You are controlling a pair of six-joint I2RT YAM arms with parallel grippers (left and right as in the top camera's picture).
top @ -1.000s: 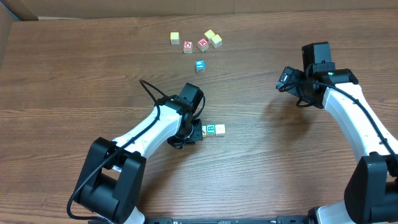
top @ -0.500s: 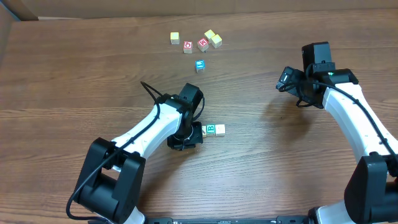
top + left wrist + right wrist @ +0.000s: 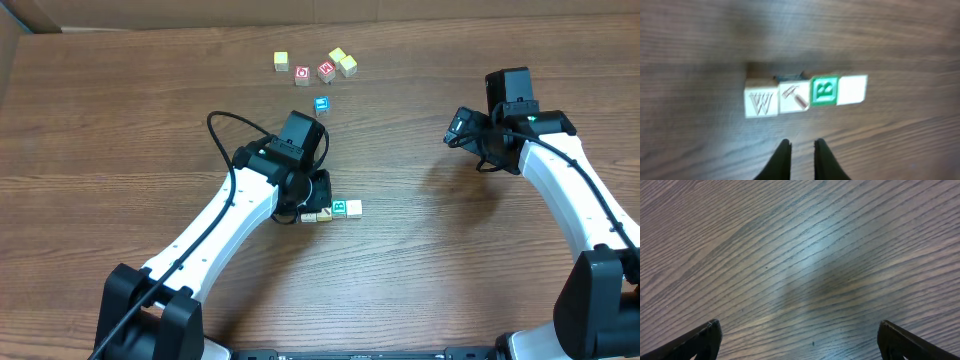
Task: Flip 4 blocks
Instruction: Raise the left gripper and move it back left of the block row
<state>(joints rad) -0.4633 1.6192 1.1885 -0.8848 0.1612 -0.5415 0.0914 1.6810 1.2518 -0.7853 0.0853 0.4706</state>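
Four pale blocks lie in a touching row on the wooden table. In the left wrist view they are a W block [image 3: 761, 102], a hammer block [image 3: 794, 97], a green B block [image 3: 824, 90] and a plain block [image 3: 852, 89]. From overhead the row [image 3: 330, 211] sits just right of and below my left gripper [image 3: 312, 198]. My left gripper [image 3: 802, 145] hovers short of the row, touching no block, its jaws barely parted with bare wood between them. Far off at the right, my right gripper [image 3: 800, 330] stands wide open over bare table, seen overhead as right gripper [image 3: 462, 128].
At the back of the table lie three yellowish cubes [image 3: 281, 61] [image 3: 343, 62], two red-faced cubes [image 3: 302, 75] [image 3: 326, 71] and a blue-faced cube [image 3: 321, 105]. A cardboard wall runs along the far edge.
My left arm has swung and its gripper has drawn back off the row, uncovering the left blocks. Its jaws have parted a little. The right arm has not moved.
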